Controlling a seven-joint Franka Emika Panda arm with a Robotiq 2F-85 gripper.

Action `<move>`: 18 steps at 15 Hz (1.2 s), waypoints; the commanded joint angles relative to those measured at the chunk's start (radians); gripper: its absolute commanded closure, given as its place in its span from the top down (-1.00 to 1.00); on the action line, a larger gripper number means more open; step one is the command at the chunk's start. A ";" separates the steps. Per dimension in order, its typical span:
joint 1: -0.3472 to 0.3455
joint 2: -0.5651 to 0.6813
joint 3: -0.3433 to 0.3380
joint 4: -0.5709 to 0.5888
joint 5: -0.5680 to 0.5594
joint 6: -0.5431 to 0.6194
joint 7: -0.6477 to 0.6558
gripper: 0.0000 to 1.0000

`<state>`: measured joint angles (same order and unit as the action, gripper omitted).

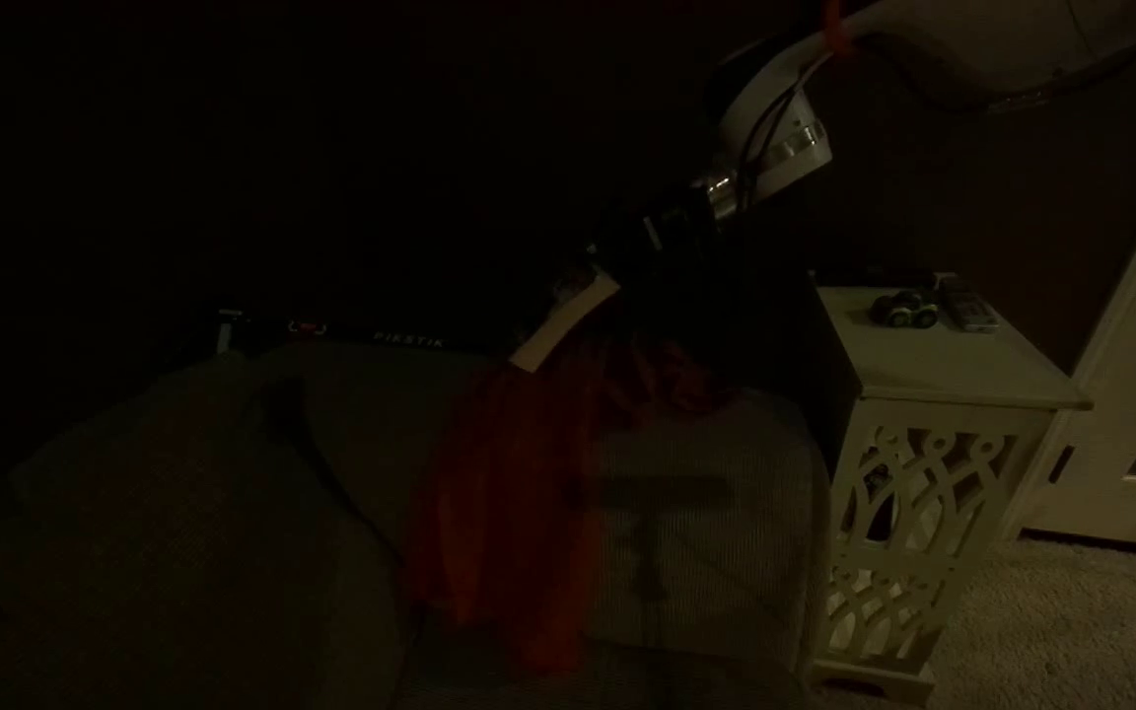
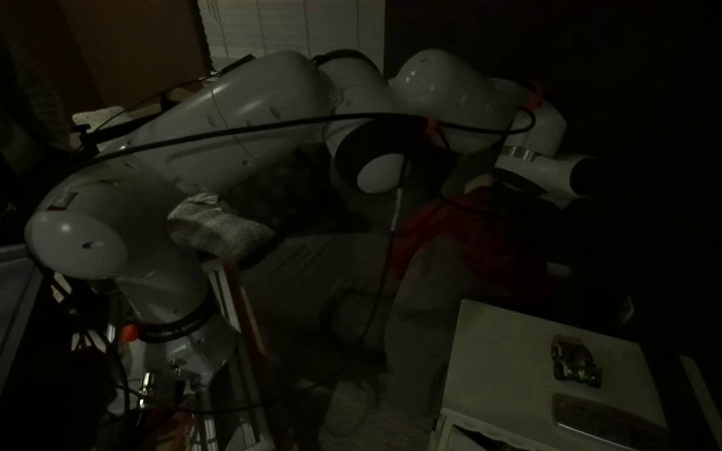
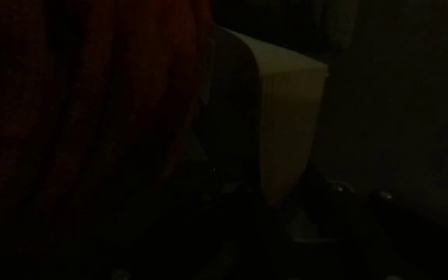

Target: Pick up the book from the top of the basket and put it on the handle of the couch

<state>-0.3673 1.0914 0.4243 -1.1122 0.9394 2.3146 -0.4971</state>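
The scene is very dark. The book (image 1: 566, 323) shows as a pale page edge, tilted, at the end of the arm in an exterior view. In the wrist view the book (image 3: 290, 116) stands between my fingers, cream pages facing the camera. My gripper (image 1: 596, 268) is shut on it. A small part of the book (image 2: 479, 183) shows in an exterior view. It is above the couch handle (image 1: 716, 523), over the red-orange cloth; I cannot tell whether it touches. The couch handle (image 2: 423, 294) is grey-beige. The white lattice basket (image 1: 962, 370) stands beside it, also in an exterior view (image 2: 499, 351).
The red-orange cloth (image 1: 509, 513) drapes over the couch handle. A toy car (image 1: 905, 310) and a flat rectangular item (image 1: 968, 306) lie on the basket's top. A black cable (image 2: 392, 232) hangs from the arm. A door (image 1: 1120, 434) is behind the basket.
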 commanded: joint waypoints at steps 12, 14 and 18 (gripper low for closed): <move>0.269 -0.064 -0.307 -0.059 -0.185 0.195 0.118 0.09; 0.291 -0.066 -0.339 -0.067 -0.263 0.214 0.185 0.20; 0.324 -0.062 -0.418 -0.085 -0.473 0.274 0.358 0.78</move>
<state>-0.0706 1.0506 0.0574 -1.1571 0.5971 2.5435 -0.2644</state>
